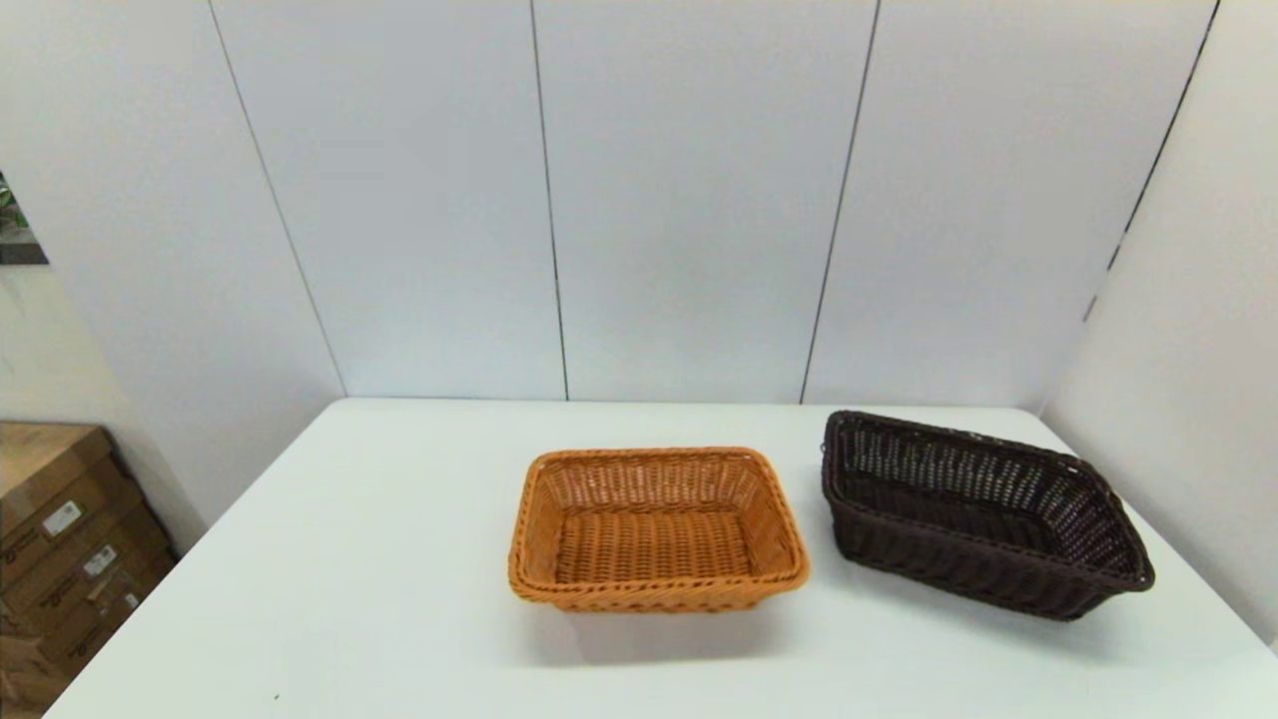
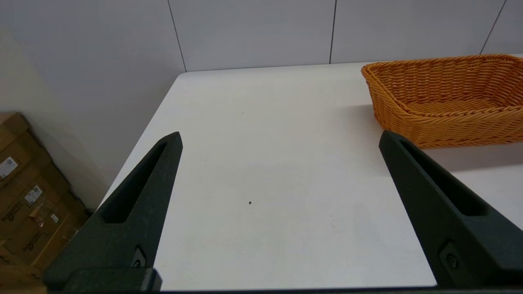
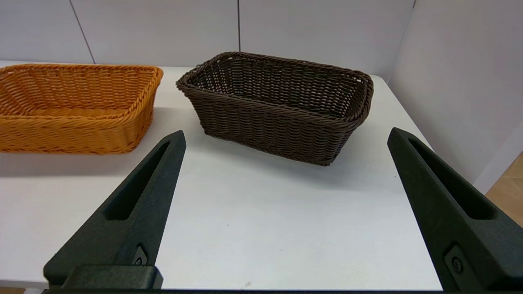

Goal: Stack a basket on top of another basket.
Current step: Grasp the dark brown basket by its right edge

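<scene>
Your dark basket [image 1: 983, 514] is woven, boxy, and sits right on the white desk [image 1: 349, 579]. The orange basket [image 1: 654, 527] sits just left of it. Your left claw [image 2: 280, 141] and right claw [image 3: 286, 136] hang wide apart at the near edge.

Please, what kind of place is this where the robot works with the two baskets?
Probably a lab or test room, not a home. A bare white table stands against plain white wall panels, holding only the orange-tan basket and the dark brown basket. Labelled cardboard boxes are stacked beside it.
</scene>
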